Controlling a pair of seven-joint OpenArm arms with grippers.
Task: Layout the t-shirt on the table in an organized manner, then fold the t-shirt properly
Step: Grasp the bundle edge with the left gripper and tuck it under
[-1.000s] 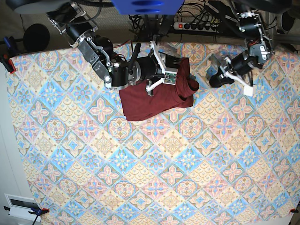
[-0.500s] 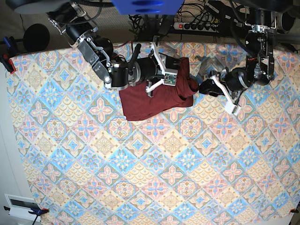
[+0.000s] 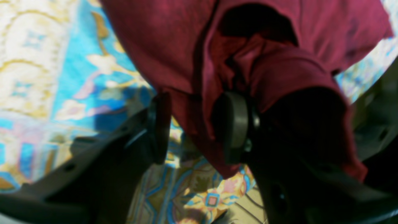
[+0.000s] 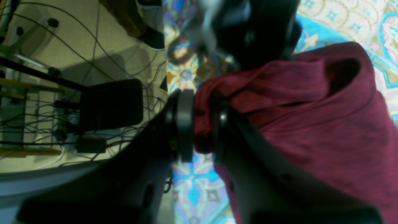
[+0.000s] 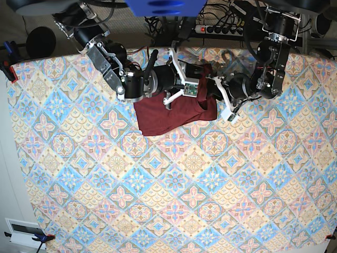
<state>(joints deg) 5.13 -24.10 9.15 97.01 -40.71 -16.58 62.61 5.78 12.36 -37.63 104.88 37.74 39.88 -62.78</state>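
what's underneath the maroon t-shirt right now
The t-shirt lies bunched on the table, whose patterned cloth shows all around it. The cloth directly beneath is covered, so anything under the folds cannot be seen.

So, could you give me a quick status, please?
Right gripper shut on dark maroon knit t-shirt. Left gripper open, straddling its edge. Nothing blocking.

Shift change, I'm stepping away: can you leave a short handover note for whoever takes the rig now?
Right gripper: shut on the t-shirt's far edge.
Left gripper: open, jaws either side of a fold at the same end of the shirt, not gripping.
T-shirt: bunched in a heap near the far edge of the table.
Done: nothing laid out.
Left: close the left grip, spread the shirt flat, then fold.
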